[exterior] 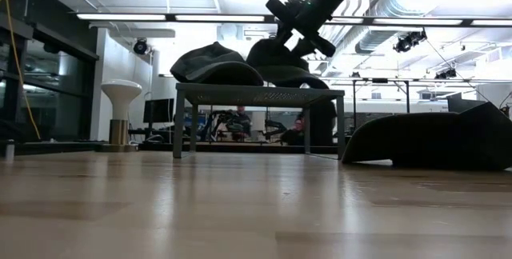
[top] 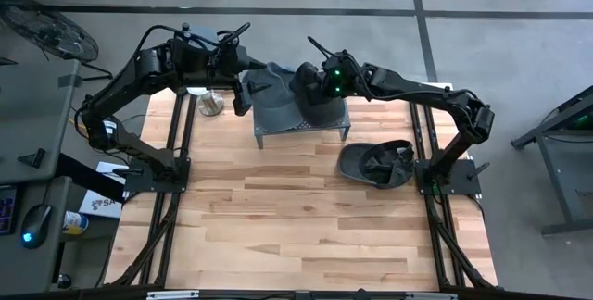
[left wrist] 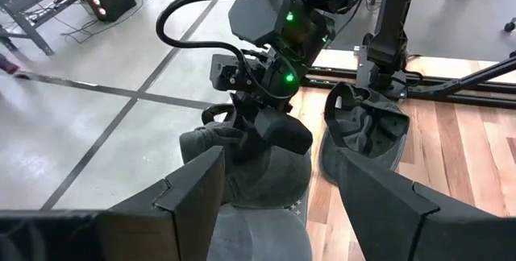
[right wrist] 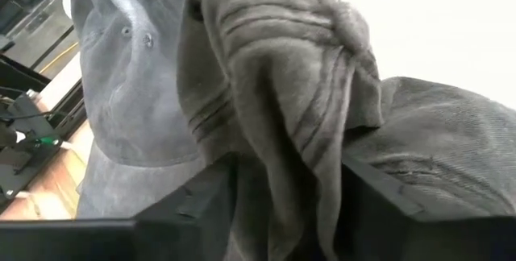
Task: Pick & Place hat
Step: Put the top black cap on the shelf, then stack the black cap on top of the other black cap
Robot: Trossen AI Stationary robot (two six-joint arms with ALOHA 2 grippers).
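Note:
Two grey hats lie on a small metal rack at the table's far middle: one at its left end, one beside it. A third grey hat rests upside down on the wood, right of the rack. My right gripper slants down over the middle hat. It is open, and a bunched fold of that hat's crown stands between its fingers. My left gripper hovers open above the rack's left end with nothing between its fingers. My right gripper's fingers stand on either side of the crown fold of the hat on the rack, coming from the right and slanting down. Whether they touch the cloth I cannot tell. The hat lies on the rack beside the other hat.
A white mushroom-shaped object stands on the table just left of the rack, below my left arm. The rack's legs lift it above the wood. The near half of the table is bare wood.

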